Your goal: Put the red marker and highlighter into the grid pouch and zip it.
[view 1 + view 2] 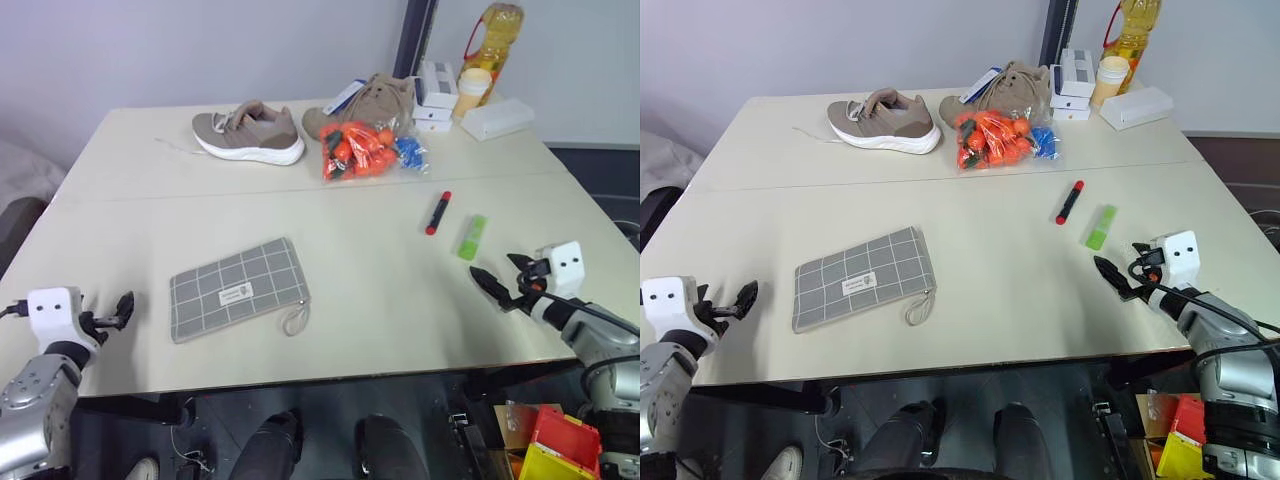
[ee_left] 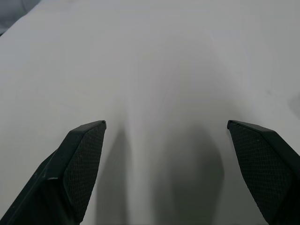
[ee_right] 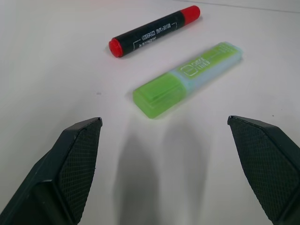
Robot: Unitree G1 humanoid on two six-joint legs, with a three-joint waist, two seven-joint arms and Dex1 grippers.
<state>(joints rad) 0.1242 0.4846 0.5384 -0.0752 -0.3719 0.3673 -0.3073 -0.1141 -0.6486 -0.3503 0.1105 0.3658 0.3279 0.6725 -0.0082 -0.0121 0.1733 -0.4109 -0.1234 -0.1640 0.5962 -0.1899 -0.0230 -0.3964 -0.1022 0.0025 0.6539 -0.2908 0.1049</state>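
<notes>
The grid pouch (image 1: 238, 289) is lying flat on the bench (image 1: 330, 225) in the lower left of the left eye view, its cord loop (image 1: 295, 321) trailing off its lower right corner. The red marker (image 1: 438, 212) is resting right of centre, and the highlighter (image 1: 472, 237) is sitting just beside it, lower and to the right, the two apart. The left pincer (image 1: 119, 311) is hovering at the lower left edge, well apart from the pouch, released with nothing in it. The right pincer (image 1: 502, 278) is hanging at the lower right, near the highlighter but not touching it, also released and empty. Along the top of the frame two beige shoes (image 1: 250, 131), a bag of orange-red items (image 1: 358, 150), white boxes (image 1: 436, 96) and a yellow bottle (image 1: 497, 35) are standing.

In the left wrist view, the two black fingers (image 2: 77, 168) are standing wide apart over bare bench surface.

In the right wrist view, the fingers (image 3: 70, 166) are spread wide, with the highlighter (image 3: 187, 78) lying ahead between them and the red marker (image 3: 154, 31) beyond it toward the upper middle.
</notes>
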